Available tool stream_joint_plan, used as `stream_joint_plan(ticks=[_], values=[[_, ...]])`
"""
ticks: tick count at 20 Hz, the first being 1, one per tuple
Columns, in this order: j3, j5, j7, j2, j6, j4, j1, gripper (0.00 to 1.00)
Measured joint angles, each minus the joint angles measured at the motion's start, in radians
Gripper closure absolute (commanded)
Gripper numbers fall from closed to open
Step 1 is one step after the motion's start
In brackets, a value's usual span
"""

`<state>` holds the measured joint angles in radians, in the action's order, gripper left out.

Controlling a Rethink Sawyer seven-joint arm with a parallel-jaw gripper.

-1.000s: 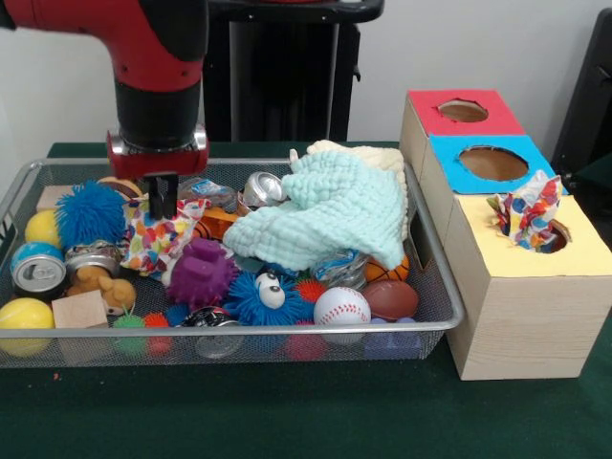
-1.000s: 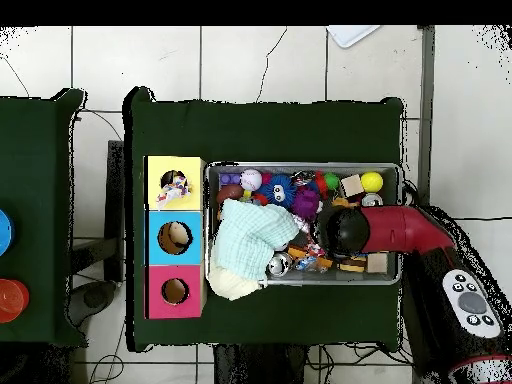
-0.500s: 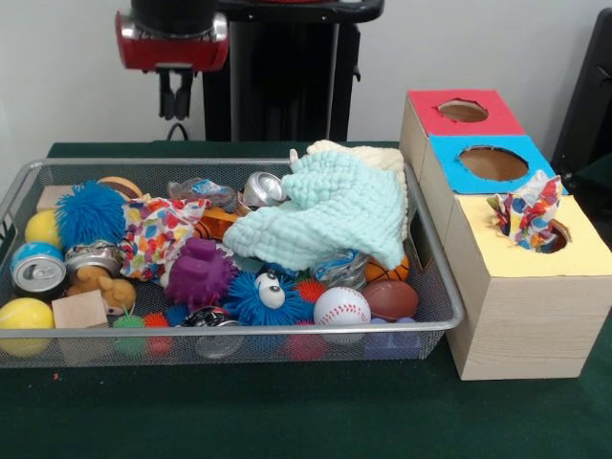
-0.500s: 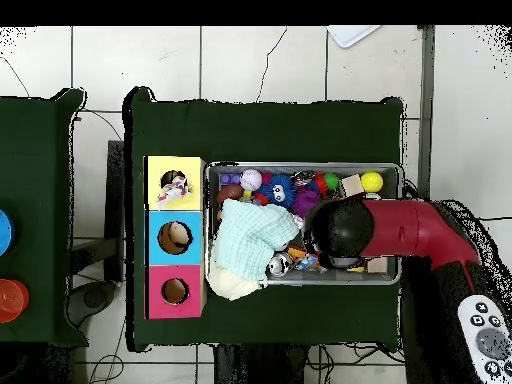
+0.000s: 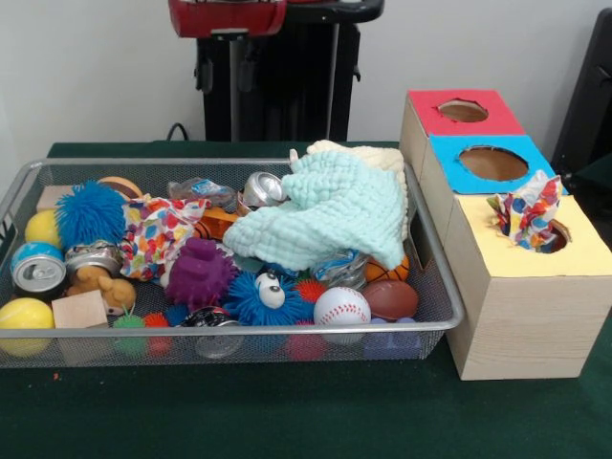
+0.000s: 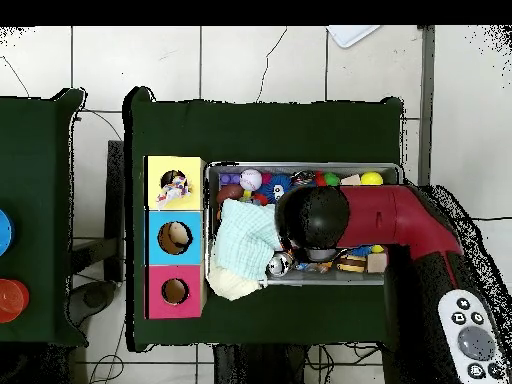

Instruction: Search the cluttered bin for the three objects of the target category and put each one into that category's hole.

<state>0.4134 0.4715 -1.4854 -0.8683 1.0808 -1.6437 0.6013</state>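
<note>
A low camera across the table looks down at a slant and close at the silver wire-mesh bin point(image 5: 449, 311) and the wooden box with red, blue and yellow hole tops point(image 5: 516, 287). A high overhead camera looks straight down, showing the same bin point(image 6: 305, 281), box point(image 6: 150, 238) and tiled floor point(image 6: 240, 60).

**No readable text**

No word, brand, number or sign can be read anywhere in either view. The cans point(image 5: 38, 271) in the wire bin point(image 5: 435, 287) show colour bands only, too small to make out lettering. The three-holed box point(image 5: 516, 277) carries plain red, blue and yellow tops.
</note>
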Motion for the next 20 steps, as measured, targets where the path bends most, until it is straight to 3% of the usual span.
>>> stream_joint_plan(ticks=[5,7,12,20], values=[[0.016,0.017,0.0,0.015,-0.111,-0.006,0.019,0.0],[0.017,0.053,0.0,0.037,-0.221,-0.006,0.036,0.0],[0.017,0.124,0.0,0.092,-0.382,-0.006,0.06,0.0],[0.017,0.18,0.0,0.168,-0.433,-0.005,0.066,0.0]])
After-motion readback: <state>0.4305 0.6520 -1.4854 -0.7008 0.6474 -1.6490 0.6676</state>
